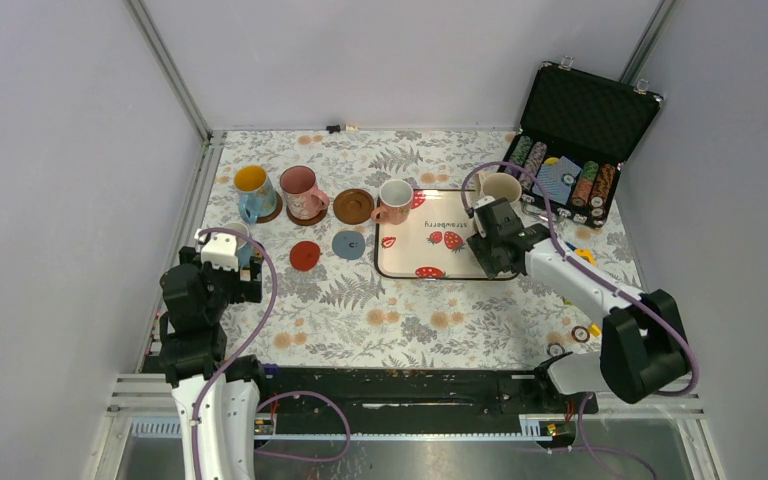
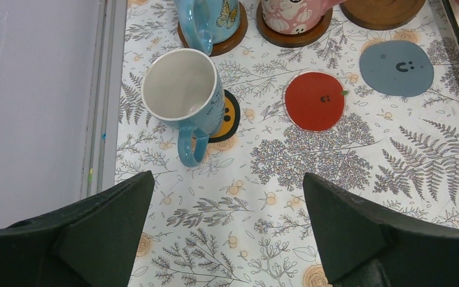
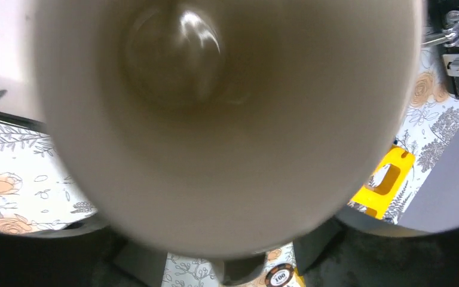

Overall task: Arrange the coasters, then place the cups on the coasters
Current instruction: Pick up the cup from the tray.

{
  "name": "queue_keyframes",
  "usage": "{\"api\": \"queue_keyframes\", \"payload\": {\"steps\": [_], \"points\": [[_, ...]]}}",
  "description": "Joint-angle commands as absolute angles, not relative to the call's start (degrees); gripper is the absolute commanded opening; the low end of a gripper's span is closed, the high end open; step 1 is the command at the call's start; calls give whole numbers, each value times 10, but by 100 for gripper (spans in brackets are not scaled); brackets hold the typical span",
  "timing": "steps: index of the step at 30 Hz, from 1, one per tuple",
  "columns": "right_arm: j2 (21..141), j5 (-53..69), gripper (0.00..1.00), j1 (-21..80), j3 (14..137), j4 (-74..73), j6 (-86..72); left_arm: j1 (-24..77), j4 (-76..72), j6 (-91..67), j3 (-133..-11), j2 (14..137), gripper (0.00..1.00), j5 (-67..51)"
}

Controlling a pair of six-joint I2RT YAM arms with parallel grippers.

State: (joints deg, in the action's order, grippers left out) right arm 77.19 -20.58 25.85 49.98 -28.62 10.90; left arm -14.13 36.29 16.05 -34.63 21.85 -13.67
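Observation:
A blue cup (image 1: pixel 250 190) with a yellow inside and a pink cup (image 1: pixel 303 192) each stand on a dark brown coaster. A third brown coaster (image 1: pixel 354 205) lies bare beside them. The red coaster (image 2: pixel 315 100) and grey-blue coaster (image 2: pixel 397 67) lie flat and empty. The white-and-blue cup (image 2: pixel 182 89) stands on the black-and-orange coaster (image 2: pixel 229 117), just ahead of my open left gripper (image 2: pixel 227 179). A pink cup with a white inside (image 1: pixel 394 200) stands at the tray's left edge. My right gripper (image 3: pixel 233 263) is at the cream cup (image 3: pixel 215 119), its fingers (image 3: pixel 137 263) apart on either side of the handle.
A strawberry-print tray (image 1: pixel 440 235) lies mid-table. An open black case of poker chips (image 1: pixel 575 150) stands at the back right. A yellow piece (image 3: pixel 388 179) and a loose poker chip (image 3: pixel 280 277) lie near the cream cup. More loose chips (image 1: pixel 580 333) lie near the right arm's base.

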Motion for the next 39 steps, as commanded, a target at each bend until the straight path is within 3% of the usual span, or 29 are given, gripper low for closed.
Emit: {"api": "queue_keyframes", "payload": {"steps": [1,3,5,14,21,30,39], "points": [[796,-159,64,257,510,-293,104,-150,334,164,-350,210,99,-151],[792,-156,41,257,506,-288,107,-150,331,165,-348,210,99,-162],[782,-162,2,256,507,-285,109,-150,335,165,-351,216,99,-160],[660,-161,0,257,524,-279,120,-152,335,164,-349,209,99,-154],[636,-90,0,257,660,-332,93,-157,336,165,-350,209,99,-154],[736,-56,0,338,850,-362,63,-158,337,169,-349,205,99,-182],[918,-50,0,458,1076,-370,61,-158,338,171,-349,195,99,-188]]}}
